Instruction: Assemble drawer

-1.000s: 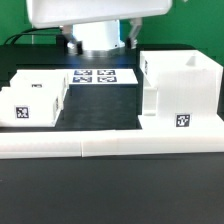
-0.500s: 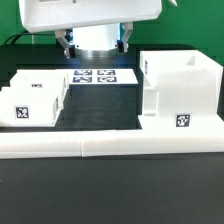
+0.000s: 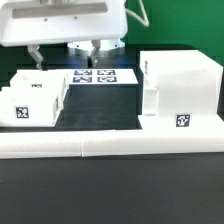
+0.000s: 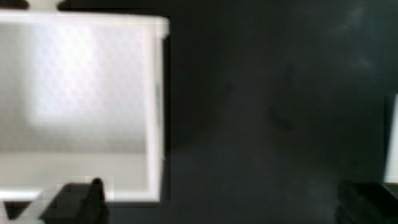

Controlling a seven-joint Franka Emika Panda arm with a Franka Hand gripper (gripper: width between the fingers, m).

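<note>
Swung toward the exterior view's left since half a second ago and dropped lower in the picture, with the parts on the table left as they were. Broad white hand body held level over the back of the table, facing straight down, gripper hanging beneath it. Fingers spread wide apart, clamped on nothing. Same in the wrist view: of the gripper only two dark fingertips, far from each other over dark tabletop.

Below the gripper and toward the exterior view's left: left tray, a shallow white box sitting flat, tag on its front face. Finger on that side poised just above the tray's rear corner, apart from it so far as can be seen. From the wrist, left tray seen from above, open and hollow, one wall just beside that fingertip.

Below the gripper, slightly toward the exterior view's right: marker board, flat on the black table.

Well off toward the exterior view's right of the gripper and nearer the camera: smaller white piece, touching the housing, a tall open-topped cube with a tag low on its front. Cannot tell what the smaller piece is.

Far below the gripper, across the front: border bar, long, low, white.
</note>
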